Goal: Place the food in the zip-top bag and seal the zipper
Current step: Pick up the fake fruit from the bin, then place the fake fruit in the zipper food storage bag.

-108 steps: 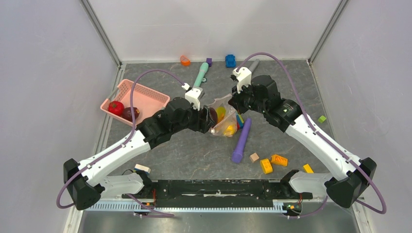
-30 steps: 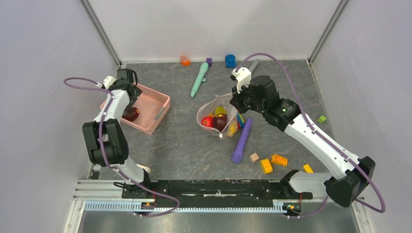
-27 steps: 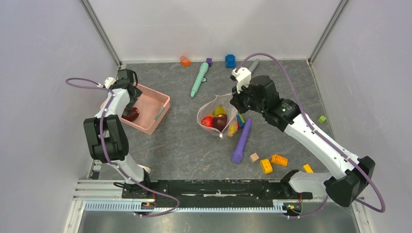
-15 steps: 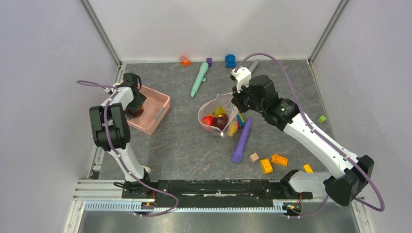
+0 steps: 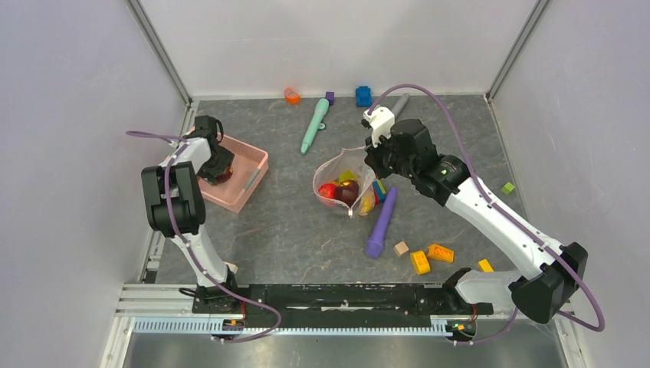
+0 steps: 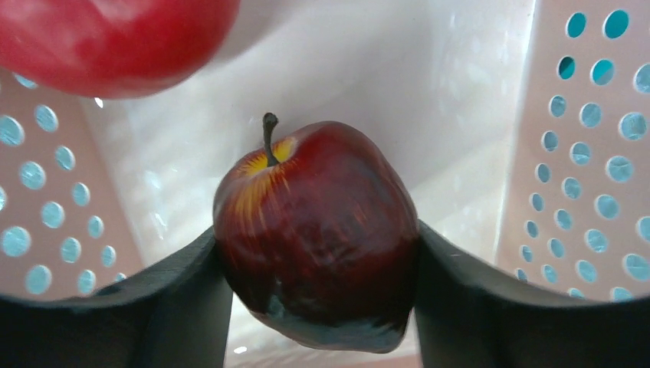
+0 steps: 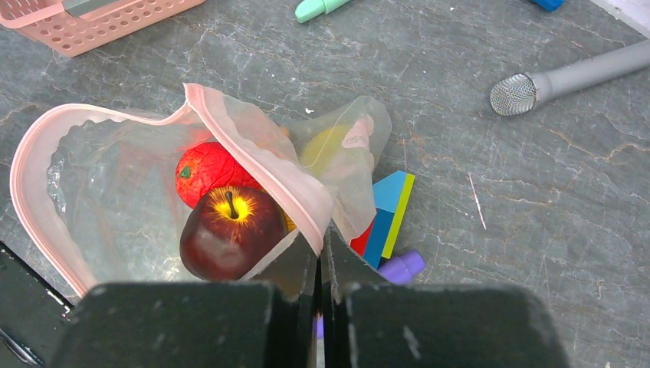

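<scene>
Grey stone-look table (image 5: 291, 230) was seen from above, walled by pale panels. One pink basket (image 5: 249, 165), one zip-top bag (image 5: 337, 172), one purple stick (image 5: 381, 222), one teal stick (image 5: 314, 125), one grey microphone (image 5: 398, 103) and eight small loose blocks (image 5: 419, 262) were counted on it. The left gripper (image 5: 218, 167) was reached down into the basket. The right gripper (image 5: 373, 161) was held at the bag's far rim.

From the left wrist, a dark red apple (image 6: 318, 234) was seen squeezed between both fingers (image 6: 176, 299), so it was judged gripped. One more red fruit (image 6: 115, 38) lay just behind it, so two foods were counted in the basket.

From the right wrist, the jaws were seen pinched tight on the bag's edge, and the mouth was held up. The zipper (image 7: 253, 149) was not sealed. Four foods were counted inside: a bumpy red fruit (image 7: 207, 172), a second dark apple (image 7: 230, 230) and two yellow fruits (image 7: 326, 149). One many-coloured block (image 7: 387, 211) lay touching the bag.

The shiny round apple could be squirted out of the fingers when lifted. The bag's mouth could flop shut if the thin edge were let slip.
</scene>
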Robot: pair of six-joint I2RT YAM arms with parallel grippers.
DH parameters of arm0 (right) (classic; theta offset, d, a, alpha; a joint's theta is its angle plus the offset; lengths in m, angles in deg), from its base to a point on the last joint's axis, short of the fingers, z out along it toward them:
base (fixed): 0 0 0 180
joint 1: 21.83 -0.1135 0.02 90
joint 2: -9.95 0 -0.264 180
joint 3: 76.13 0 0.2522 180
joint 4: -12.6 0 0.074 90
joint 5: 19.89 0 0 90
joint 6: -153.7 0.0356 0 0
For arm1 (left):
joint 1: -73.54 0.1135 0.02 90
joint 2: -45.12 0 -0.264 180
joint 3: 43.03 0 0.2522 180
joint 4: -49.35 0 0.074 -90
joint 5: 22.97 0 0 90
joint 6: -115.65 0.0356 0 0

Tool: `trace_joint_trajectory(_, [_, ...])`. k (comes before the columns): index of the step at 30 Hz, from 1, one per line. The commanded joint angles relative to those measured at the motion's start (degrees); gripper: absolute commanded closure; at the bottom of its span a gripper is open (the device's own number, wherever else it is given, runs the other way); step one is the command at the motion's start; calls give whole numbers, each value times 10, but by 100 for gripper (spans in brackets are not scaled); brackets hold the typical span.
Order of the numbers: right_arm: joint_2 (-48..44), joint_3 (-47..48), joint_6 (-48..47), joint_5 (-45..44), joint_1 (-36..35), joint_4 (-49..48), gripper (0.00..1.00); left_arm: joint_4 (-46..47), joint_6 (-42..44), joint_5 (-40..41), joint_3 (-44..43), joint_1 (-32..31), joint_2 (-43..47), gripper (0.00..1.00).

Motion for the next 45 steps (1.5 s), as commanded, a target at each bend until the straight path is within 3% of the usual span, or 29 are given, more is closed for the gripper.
trace_joint_trajectory(1, [-1, 6, -5, -8, 3, -3, 100, 21, -10, -51, 14, 4, 28, 55])
trace_joint_trajectory(3, [-4, 5, -3, -5, 3, -3, 100, 21, -5, -58, 20, 3, 52, 66])
trace_joint_trajectory(11, [-12, 0, 9, 19, 3, -10, 100, 33, 23, -100, 61, -2, 191, 82])
trace_joint_trajectory(18, [-25, -7, 19, 42, 3, -20, 100, 52, 43, -111, 98, -79, 356, 82])
trace_joint_trajectory(24, [-33, -14, 24, 52, 3, -30, 100, 58, 64, -100, 120, -224, 464, 82])
trace_joint_trajectory(27, [-29, -13, 23, 52, 3, -30, 100, 77, 98, -135, 128, -274, 502, 81])
trace_joint_trajectory(38, [-23, -12, 23, 56, 3, -28, 100, 254, 168, -380, 174, -386, 575, 75])
trace_joint_trajectory(45, [-23, -11, 22, 58, 3, -27, 100, 340, 193, -402, 182, -468, 550, 74])
